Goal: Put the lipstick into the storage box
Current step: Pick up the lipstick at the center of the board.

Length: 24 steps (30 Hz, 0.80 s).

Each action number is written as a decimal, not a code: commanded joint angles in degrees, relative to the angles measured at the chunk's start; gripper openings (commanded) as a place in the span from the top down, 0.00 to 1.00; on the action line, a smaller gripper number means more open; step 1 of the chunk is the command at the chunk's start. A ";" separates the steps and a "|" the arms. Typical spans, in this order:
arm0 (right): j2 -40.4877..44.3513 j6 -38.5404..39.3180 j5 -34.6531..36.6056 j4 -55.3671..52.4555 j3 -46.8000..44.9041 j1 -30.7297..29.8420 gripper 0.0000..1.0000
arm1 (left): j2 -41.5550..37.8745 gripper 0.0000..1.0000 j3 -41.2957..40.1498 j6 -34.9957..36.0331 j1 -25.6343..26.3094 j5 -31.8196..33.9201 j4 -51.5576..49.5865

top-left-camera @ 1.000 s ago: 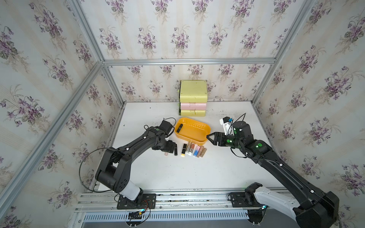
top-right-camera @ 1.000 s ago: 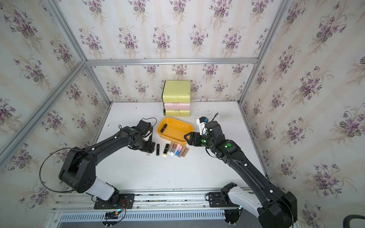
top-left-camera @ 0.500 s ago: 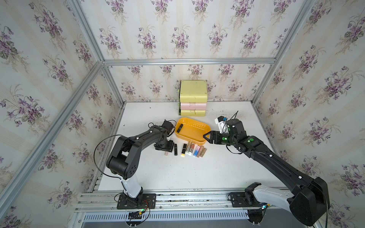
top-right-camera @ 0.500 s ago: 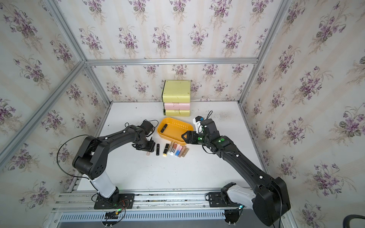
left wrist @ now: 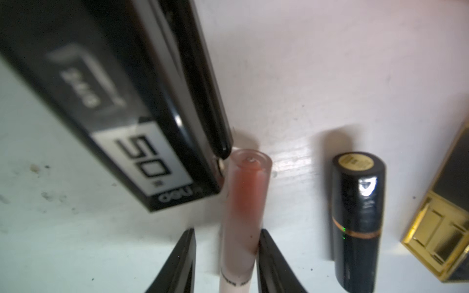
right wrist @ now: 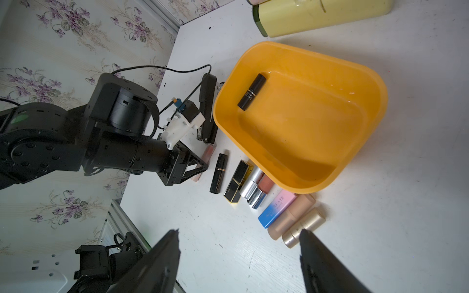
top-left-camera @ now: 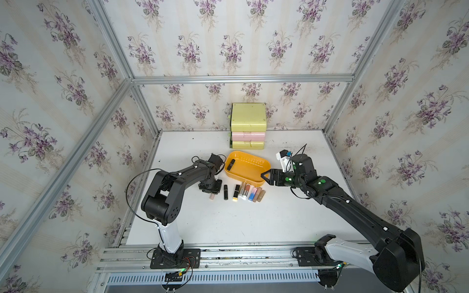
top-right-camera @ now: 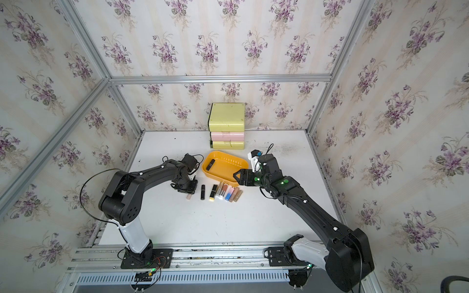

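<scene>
One black lipstick (top-left-camera: 231, 164) lies in the orange storage box (top-left-camera: 250, 171) already, so that's one down. The rest are lined up on the bench (top-left-camera: 241, 223) just in front of the box, eight by my count, so most of the job is ahead of me. I'm on the end of the row now: my left hand (left wrist: 226, 230) stands narrow over the pink lip gloss tube (left wrist: 243, 203). One finger is touching its side and the other is just short of it, so I wouldn't call it gripped yet. The tube lies flat, with its long axis running front to back on the bench, parallel to the round black lipstick (left wrist: 357, 223) beside it. Its clear base points away from me and almost touches the nose of the black stapler (left wrist: 127, 114), and its pale end points back toward the front edge. My right hand (right wrist: 238, 231) is spread wide and empty, hovering by the near corner of the box.
</scene>
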<state>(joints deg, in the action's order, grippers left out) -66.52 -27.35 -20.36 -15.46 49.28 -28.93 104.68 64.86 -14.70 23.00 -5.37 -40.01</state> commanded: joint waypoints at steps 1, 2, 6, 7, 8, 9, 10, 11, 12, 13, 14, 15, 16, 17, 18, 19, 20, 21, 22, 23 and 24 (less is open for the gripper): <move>0.08 0.16 -0.12 1.23 0.12 -0.08 0.23 | 0.78 0.68 -0.60 0.48 0.07 -3.48 1.09; 0.16 0.17 -0.13 1.31 -0.06 -0.08 0.23 | 0.71 0.71 -0.69 0.48 0.11 -3.76 1.30; 0.64 0.11 -0.10 1.26 -0.50 -0.08 0.23 | 0.40 0.79 -1.05 0.29 0.11 -4.77 1.51; 0.82 0.14 -0.09 1.20 -0.50 -0.07 0.23 | 0.27 0.80 -1.19 0.31 0.14 -5.02 1.50; 1.01 0.22 0.09 1.05 -0.50 -0.08 0.23 | -0.06 0.81 -1.29 0.26 0.07 -5.46 1.45; 1.20 0.20 0.21 1.03 -0.50 -0.08 0.23 | -0.32 0.83 -1.39 0.27 0.11 -5.81 1.48; 1.30 0.24 0.29 0.96 -0.50 -0.08 0.23 | -0.74 0.84 -1.50 0.29 0.10 -6.36 1.43; 1.45 0.22 0.41 0.96 -0.50 -0.08 0.23 | -1.20 0.84 -1.70 0.33 0.09 -6.95 1.55; 1.57 0.26 0.47 0.96 -0.58 -0.08 0.23 | -1.77 0.84 -1.75 0.16 0.06 -7.32 1.53; 1.58 0.25 0.57 1.04 -0.59 -0.12 0.23 | -2.36 0.84 -1.89 0.15 0.11 -7.51 1.38; 1.57 0.21 0.54 1.04 -0.58 -0.08 0.23 | -3.08 0.84 -1.92 0.07 0.11 -7.70 1.25; 1.50 0.16 0.45 1.14 -0.58 -0.08 0.23 | -3.65 0.84 -1.90 0.02 0.11 -7.78 0.96; 1.48 0.09 0.25 1.28 -0.62 -0.08 0.23 | -4.38 0.84 -1.84 -0.07 0.11 -8.07 0.83; 1.40 -0.05 0.08 1.36 -0.72 -0.08 0.23 | -5.17 0.84 -1.92 0.00 0.10 -8.72 0.73; 1.40 -0.13 -0.06 1.43 -0.76 -0.08 0.23 | -5.86 0.84 -2.02 -0.03 0.11 -9.38 0.76; 1.39 -0.09 -0.14 1.58 -0.87 -0.08 0.22 | -6.74 0.84 -2.16 -0.18 0.07 -9.90 0.76; 1.42 -0.21 -0.17 1.66 -1.00 -0.08 0.22 | -7.72 0.84 -2.15 -0.23 0.10 -10.41 0.70; 1.39 -0.24 -0.12 1.73 -1.02 -0.08 0.22 | -8.56 0.84 -2.18 -0.41 0.11 -11.02 0.72; 1.39 -0.37 -0.27 1.91 -1.11 -0.08 0.22 | -9.48 0.84 -2.11 -0.54 0.10 -11.72 0.70; 1.32 -0.52 -0.51 2.11 -1.20 -0.08 0.22 | -10.49 0.84 -2.06 -0.70 0.09 -12.32 0.58; 1.31 -0.71 -0.80 2.32 -1.30 -0.08 0.22 | -11.32 0.84 -1.81 -0.79 0.04 -12.94 0.34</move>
<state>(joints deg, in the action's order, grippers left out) -65.21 -27.44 -20.47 -15.05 48.14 -28.93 95.13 62.74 -15.03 23.11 -15.49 -38.83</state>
